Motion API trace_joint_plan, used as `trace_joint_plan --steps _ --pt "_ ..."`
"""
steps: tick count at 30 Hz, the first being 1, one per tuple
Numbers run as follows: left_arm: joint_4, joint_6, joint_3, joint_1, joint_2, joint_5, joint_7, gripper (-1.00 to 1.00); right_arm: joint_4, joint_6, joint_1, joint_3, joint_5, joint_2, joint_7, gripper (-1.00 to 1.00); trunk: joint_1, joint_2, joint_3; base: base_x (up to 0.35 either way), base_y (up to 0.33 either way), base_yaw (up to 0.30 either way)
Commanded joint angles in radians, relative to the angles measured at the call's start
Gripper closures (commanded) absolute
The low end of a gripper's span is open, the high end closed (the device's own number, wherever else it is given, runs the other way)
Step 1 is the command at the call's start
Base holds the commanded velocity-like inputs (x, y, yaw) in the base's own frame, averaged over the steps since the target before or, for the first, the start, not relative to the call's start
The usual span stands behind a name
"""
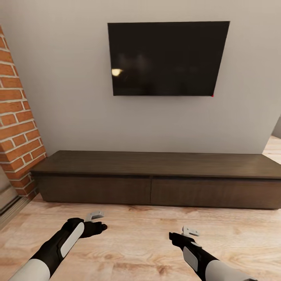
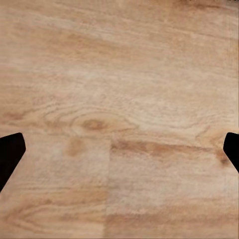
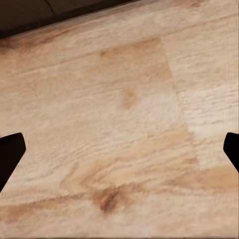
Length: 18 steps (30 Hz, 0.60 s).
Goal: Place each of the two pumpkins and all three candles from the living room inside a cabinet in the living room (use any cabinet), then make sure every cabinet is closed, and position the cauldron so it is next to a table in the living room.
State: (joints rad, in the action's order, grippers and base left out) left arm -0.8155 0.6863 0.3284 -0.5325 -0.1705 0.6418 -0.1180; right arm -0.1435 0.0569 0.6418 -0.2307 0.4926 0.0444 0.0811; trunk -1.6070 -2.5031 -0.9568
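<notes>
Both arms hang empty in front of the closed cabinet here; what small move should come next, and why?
Probably reach the left gripper to the cabinet's left drawer front and pull it open. Both fronts look shut, both grippers are open and empty over the wood floor, and the right gripper is no nearer, so storage must be opened first.

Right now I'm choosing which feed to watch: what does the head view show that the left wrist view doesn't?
Head view alone: the closed cabinet against the wall, the television above it, the brick wall, and both arms.

Left wrist view alone: a close look at the floor's grain, with the dark fingertips at the edges.

Both: the wooden floor and the open, empty left gripper.
</notes>
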Motion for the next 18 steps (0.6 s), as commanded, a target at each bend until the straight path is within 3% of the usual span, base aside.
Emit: trace_joint_plan --steps 1,8,12,18 --pt "-0.001 0.001 0.005 0.0 -0.001 0.01 -0.009 -1.0 0.001 0.003 0.001 -0.009 0.009 0.0 0.005 -1.0 0.0 0.0 -0.001 0.0 0.329 0.0" --pt "-0.002 0.0 0.005 0.0 -0.002 0.01 -0.009 -1.0 0.001 0.003 0.001 -0.007 0.009 -0.003 0.005 -1.0 0.0 0.0 -0.001 0.0 0.329 0.0" --pt "-0.002 0.002 0.005 -0.001 -0.015 0.017 -0.008 -1.0 0.001 0.003 0.001 -0.007 0.009 -0.005 0.005 -1.0 0.0 0.0 -0.001 0.035 0.329 0.0" --pt "-0.002 0.002 0.006 0.0 -0.023 0.019 -0.008 -1.0 0.001 0.001 0.001 -0.007 0.009 -0.004 0.006 -1.0 0.0 0.0 -0.001 0.167 0.28 0.0"
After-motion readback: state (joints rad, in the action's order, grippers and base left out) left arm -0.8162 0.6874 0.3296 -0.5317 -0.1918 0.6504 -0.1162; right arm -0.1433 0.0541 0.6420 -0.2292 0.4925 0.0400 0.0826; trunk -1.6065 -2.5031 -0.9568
